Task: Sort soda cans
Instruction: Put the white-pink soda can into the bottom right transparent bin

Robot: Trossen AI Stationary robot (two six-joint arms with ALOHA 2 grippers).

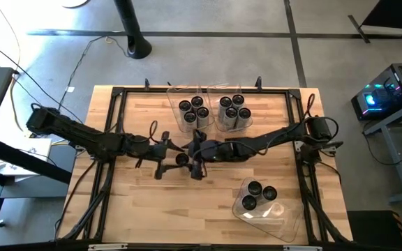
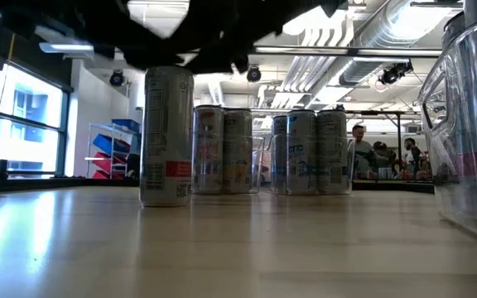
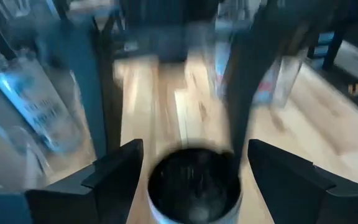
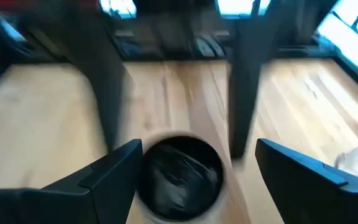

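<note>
The left gripper (image 1: 175,160) and right gripper (image 1: 190,159) met at the middle of the pale wooden table (image 1: 131,209), each spread wide around one upright silver soda can with a dark round top (image 1: 181,160), long axis vertical. Whether either gripped it I cannot tell. Clear plastic bins (image 1: 176,94) of cans stood beyond.

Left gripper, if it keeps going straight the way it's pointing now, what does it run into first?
Most likely the lone soda can, which sits between the open fingers of the left gripper. The right gripper faces it from just beyond that can in the high view, though depth is hard to judge.
</note>
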